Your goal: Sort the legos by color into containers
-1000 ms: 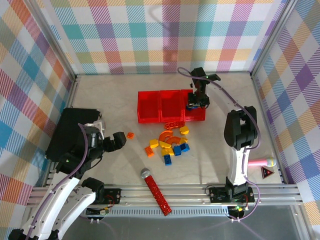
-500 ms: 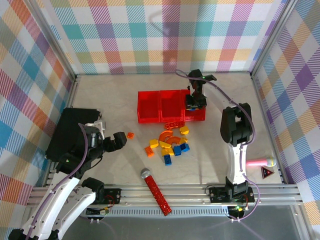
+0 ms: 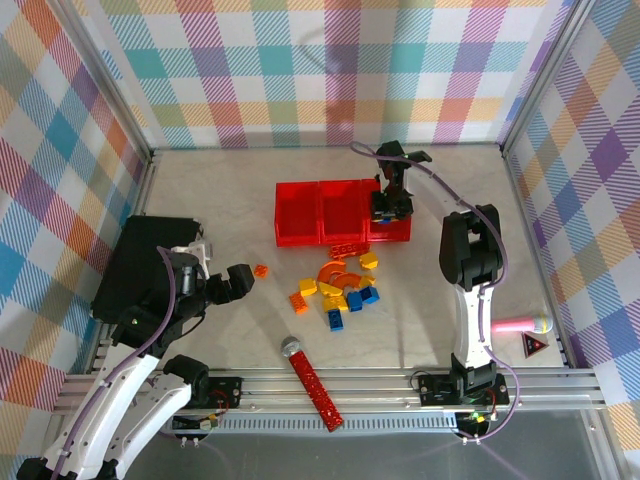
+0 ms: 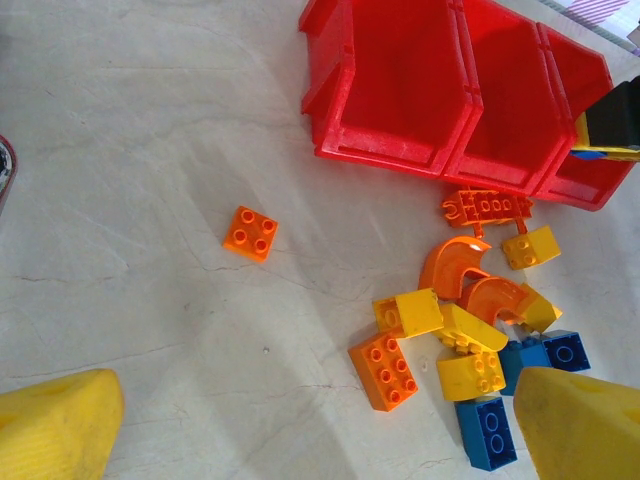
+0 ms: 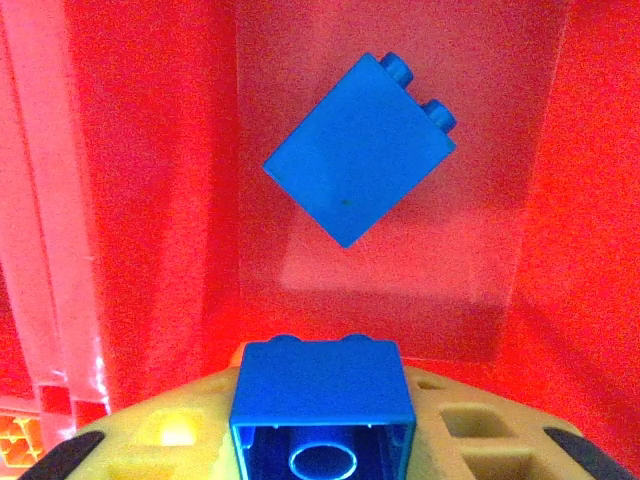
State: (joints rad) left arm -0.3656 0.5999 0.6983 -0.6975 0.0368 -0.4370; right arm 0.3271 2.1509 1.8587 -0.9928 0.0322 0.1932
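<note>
The containers (image 3: 299, 212) are three joined red bins at the table's middle. My right gripper (image 3: 392, 207) hangs over the right-hand bin (image 5: 140, 200), shut on a blue lego (image 5: 322, 398). Another blue lego (image 5: 358, 150) lies on that bin's floor below it. In front of the bins lies a loose pile of orange, yellow and blue legos (image 3: 340, 290), and a single orange square brick (image 4: 250, 232) sits apart to the left. My left gripper (image 3: 235, 283) stands open well above the table near that brick, and its yellow fingertips (image 4: 55, 425) have nothing between them.
A large black case (image 3: 140, 265) lies at the left edge beside my left arm. A long red studded stick (image 3: 312, 385) lies near the front rail. A pink object (image 3: 520, 325) and a small red triangle (image 3: 534, 346) sit at the front right.
My right arm has lowered slightly over the right-hand bin with the blue lego still in it. The left arm has not moved.
</note>
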